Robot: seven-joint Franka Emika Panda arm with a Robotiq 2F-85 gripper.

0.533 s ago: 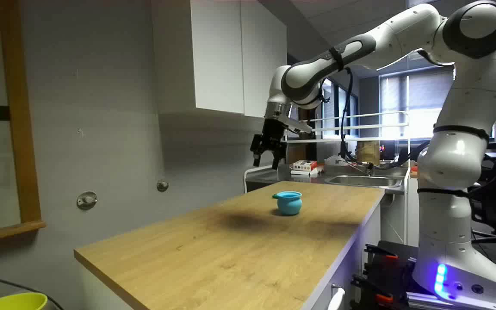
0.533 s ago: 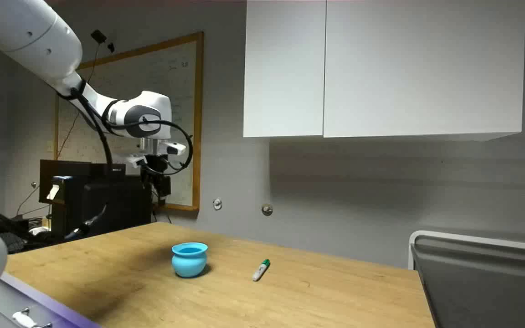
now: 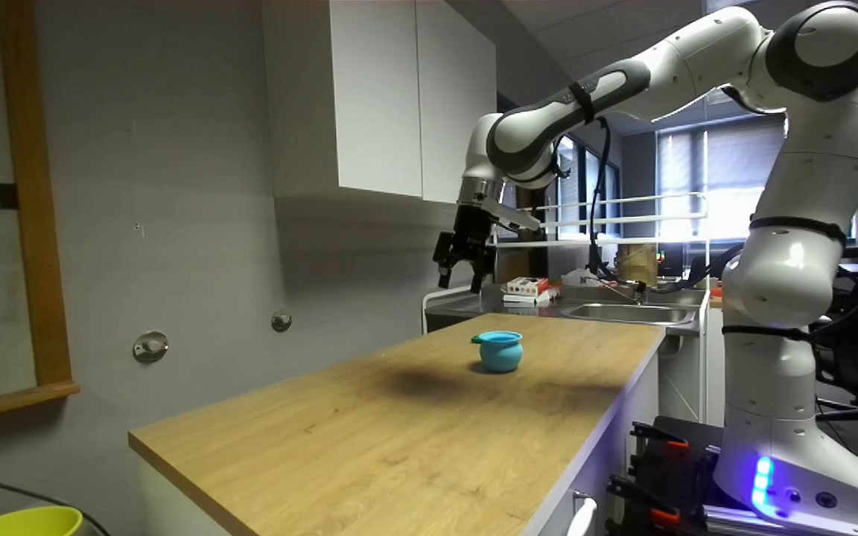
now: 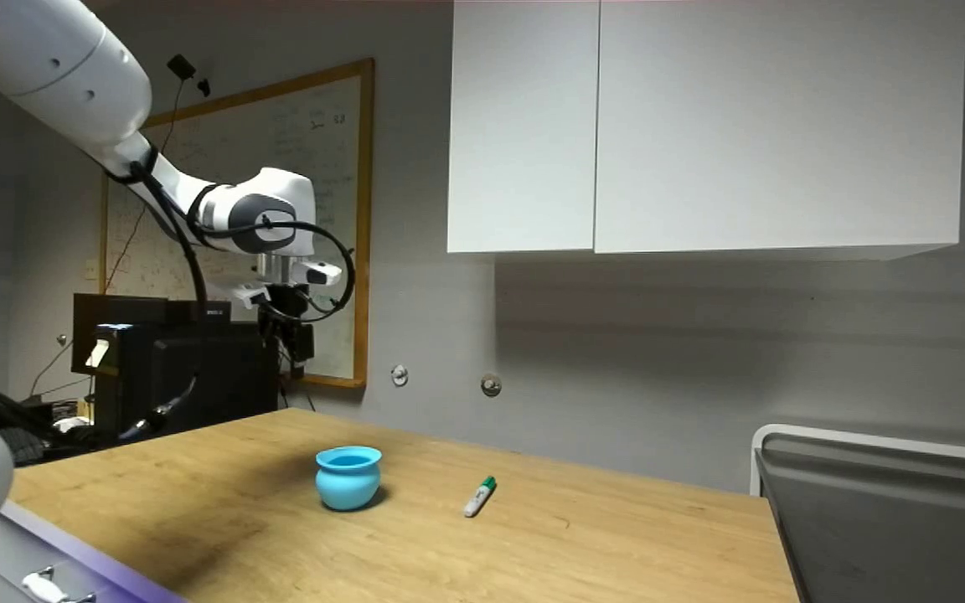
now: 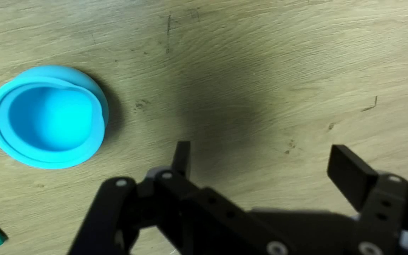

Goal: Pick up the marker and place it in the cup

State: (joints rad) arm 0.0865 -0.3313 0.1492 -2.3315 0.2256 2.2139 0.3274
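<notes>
Two things of the task lay on the desk [image 4: 616,548]: the cup [image 4: 348,478] and, right of it and apart in an exterior view, the marker [image 4: 480,497], its green cap [image 4: 489,482] toward the far side. I judged this the approach, the pick not yet made; the next move called for travel rightward past the cup, then lowering over the marker. My end effector [image 5: 264,161] hung above the desk, fingers [image 5: 351,175] wide apart, holding and touching nothing.

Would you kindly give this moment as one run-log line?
pincer: open, holding nothing, above wood-grain countertop | green-capped marker: lying on countertop, ungrasped | teal-blue cup: upright, apart from marker
</notes>
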